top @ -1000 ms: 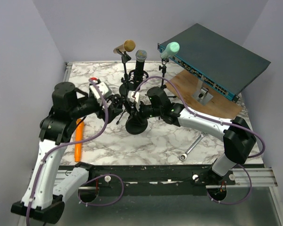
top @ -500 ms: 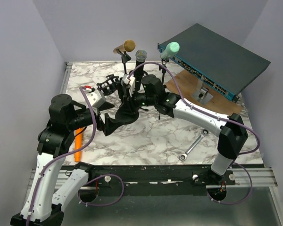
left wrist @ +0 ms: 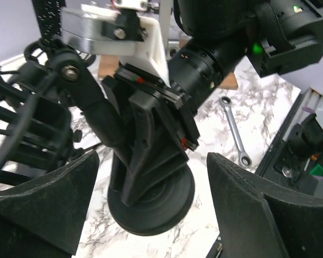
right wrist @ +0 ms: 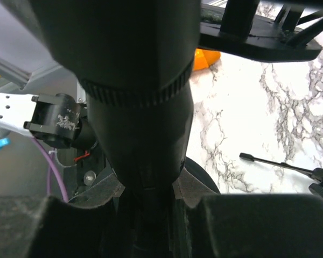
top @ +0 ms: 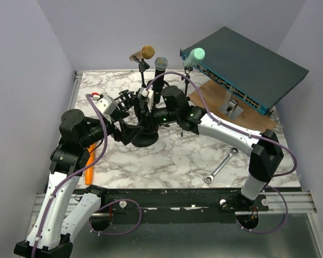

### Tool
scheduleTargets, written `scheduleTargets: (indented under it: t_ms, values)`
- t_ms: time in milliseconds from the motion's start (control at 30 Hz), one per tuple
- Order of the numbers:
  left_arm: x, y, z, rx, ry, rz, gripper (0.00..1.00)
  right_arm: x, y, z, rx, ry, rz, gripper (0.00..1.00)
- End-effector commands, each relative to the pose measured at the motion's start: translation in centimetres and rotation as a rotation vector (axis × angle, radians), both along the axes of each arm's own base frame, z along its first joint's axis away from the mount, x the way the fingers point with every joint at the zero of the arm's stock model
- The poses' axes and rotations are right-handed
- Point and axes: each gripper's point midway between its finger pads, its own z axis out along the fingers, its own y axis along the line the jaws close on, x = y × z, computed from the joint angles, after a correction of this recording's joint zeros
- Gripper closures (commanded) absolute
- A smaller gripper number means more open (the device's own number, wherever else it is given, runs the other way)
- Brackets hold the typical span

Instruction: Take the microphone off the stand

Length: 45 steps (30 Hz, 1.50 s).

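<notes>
The microphone (top: 160, 67) with the grey head is at the far middle of the table (top: 183, 156). A gold microphone (top: 143, 52) is on its left and a green microphone (top: 194, 55) is on its right. It sits on top of its stand (top: 145, 141), and the round black foot of another thing is held up off the table, nearer to us.

The right gripper (top: 147, 110) looks squeezed onto this other black thing, low down. In the right wrist view the black thing fills the gap between its fingers. The left gripper (left wrist: 151, 180) has its fingers wide apart and holds nothing. The black thing's foot shows between them.

This is where trouble may start. If the right arm pulls up, the black thing may swing or tip over. It could then hit the gold microphone, which is near.

The two grippers are very close together, so they may bump if the left one closes in the wrong spot. The right grip is low on the black thing, so the thing may also tilt or slip out
</notes>
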Motion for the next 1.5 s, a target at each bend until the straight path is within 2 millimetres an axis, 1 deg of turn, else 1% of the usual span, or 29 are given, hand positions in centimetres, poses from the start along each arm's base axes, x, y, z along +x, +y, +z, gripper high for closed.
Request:
scheduleTargets:
  t_ms: [0,133,367,467,567,700,867,900,1067,1267,1400,1467]
  values:
    - [1.6,1.0,1.0,-0.044,-0.034,0.119,0.19,-2.0,-0.1,3.9,0.109,-0.049,0.078,0.99]
    - [2.4,1.1,0.5,-0.064,-0.013,0.15,0.23,-2.5,-0.3,4.3,0.122,-0.049,0.102,0.99]
    - [3.2,0.4,-0.1,-0.087,0.05,0.131,0.28,-2.5,0.0,4.6,0.128,-0.035,0.11,0.99]
    - [3.9,0.7,-0.3,-0.088,0.058,0.164,0.29,-2.8,0.1,4.7,0.131,-0.029,0.126,0.99]
    - [4.9,1.1,-0.8,-0.085,0.077,0.213,0.3,-3.0,0.0,4.7,0.133,-0.028,0.138,0.99]
    - [5.6,1.3,-1.3,-0.099,0.1,0.239,0.31,-3.3,-0.1,4.6,0.136,-0.026,0.156,0.99]
    - [5.7,1.0,-1.0,-0.166,0.106,0.214,0.36,-4.0,-0.4,4.5,0.141,-0.007,0.181,0.99]
    - [5.7,1.1,-1.1,-0.183,0.111,0.214,0.37,-4.0,-0.2,4.9,0.161,-0.022,0.185,0.99]
    - [5.9,1.6,-1.5,-0.251,0.158,0.216,0.41,-4.3,-0.2,5.0,0.173,-0.004,0.196,0.99]
    - [6.0,1.8,-1.5,-0.293,0.171,0.205,0.41,-4.6,-0.2,4.9,0.177,0.008,0.213,0.99]
    - [6.2,2.3,-2.2,-0.314,0.206,0.223,0.41,-4.8,-0.2,4.9,0.183,0.008,0.227,0.99]
    - [6.4,2.7,-1.9,-0.329,0.194,0.233,0.41,-4.9,-0.3,5.0,0.184,0.007,0.234,0.99]
